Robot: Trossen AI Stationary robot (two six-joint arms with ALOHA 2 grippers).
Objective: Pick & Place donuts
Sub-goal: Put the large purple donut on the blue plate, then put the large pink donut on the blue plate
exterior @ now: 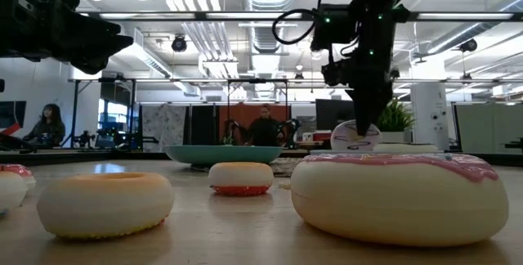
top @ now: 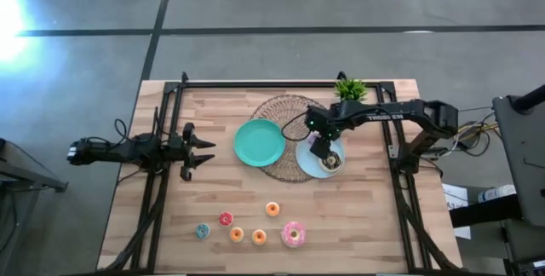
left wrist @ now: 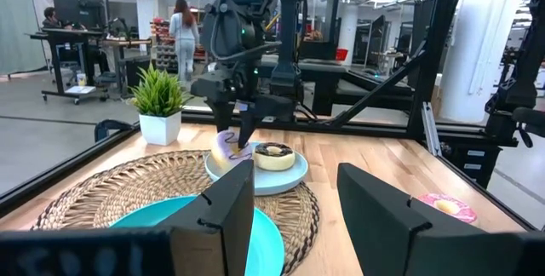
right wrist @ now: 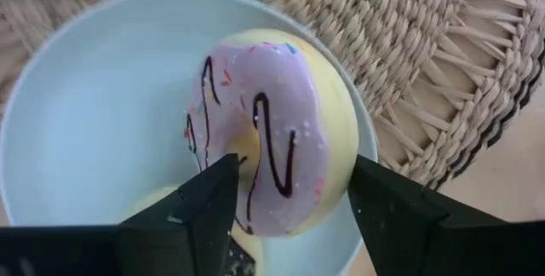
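Lilac-iced sprinkled donut (right wrist: pixel 272 144), glossy and ring-shaped, stands on edge on our smooth light-blue plate (right wrist: pixel 85 106) atop the woven mat (right wrist: pixel 400 46), our right gripper (right wrist: pixel 289 199) clamped on it, left gripper (top: pixel 203 152) spread over the wooden worktop (top: pixel 358 216).

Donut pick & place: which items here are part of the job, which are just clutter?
Job:
- lilac donut, in the right gripper over the light-blue plate
- brown donut on that plate
- pink donut
- five tiny donuts, e.g. red
- teal plate

Clutter:
- woven mat
- plant
- left gripper, idle
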